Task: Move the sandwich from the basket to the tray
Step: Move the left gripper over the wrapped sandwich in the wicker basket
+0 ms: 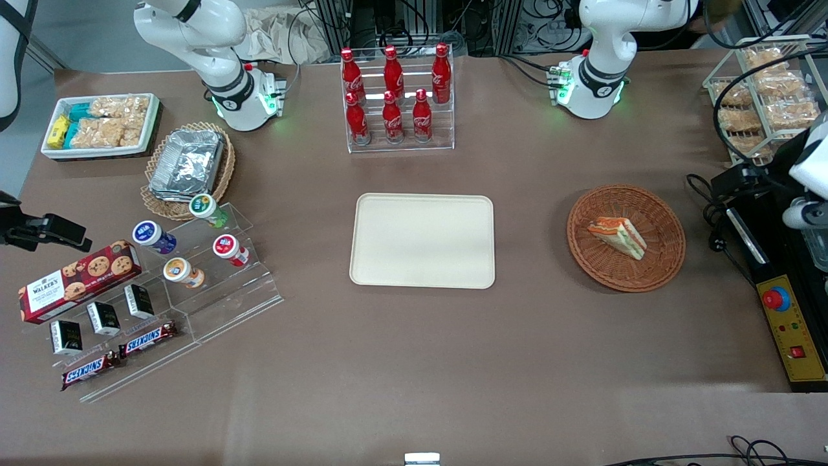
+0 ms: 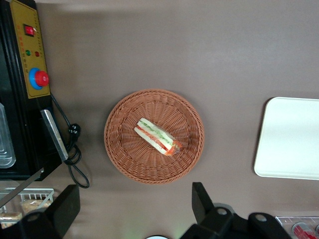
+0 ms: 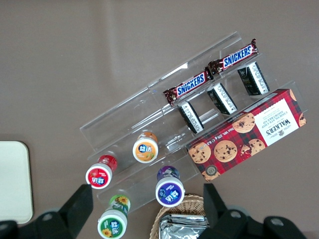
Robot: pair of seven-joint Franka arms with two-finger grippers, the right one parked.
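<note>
Sandwich (image 2: 157,136) lies near centre of basket (image 2: 119,149), wedge tip toward 4 o'clock in wrist view. Likely light, soft, crushable; pinch gently across flat bread faces. Gripper (image 2: 133,206) hovers high above, fingers spread, empty. Tray (image 1: 422,241) well apart.

White glossy left arm (image 1: 605,39), black joint band, green-lit base (image 1: 592,87), black cables, gripper (image 2: 132,206) above basket, black fingers (image 2: 201,199) spread
</note>
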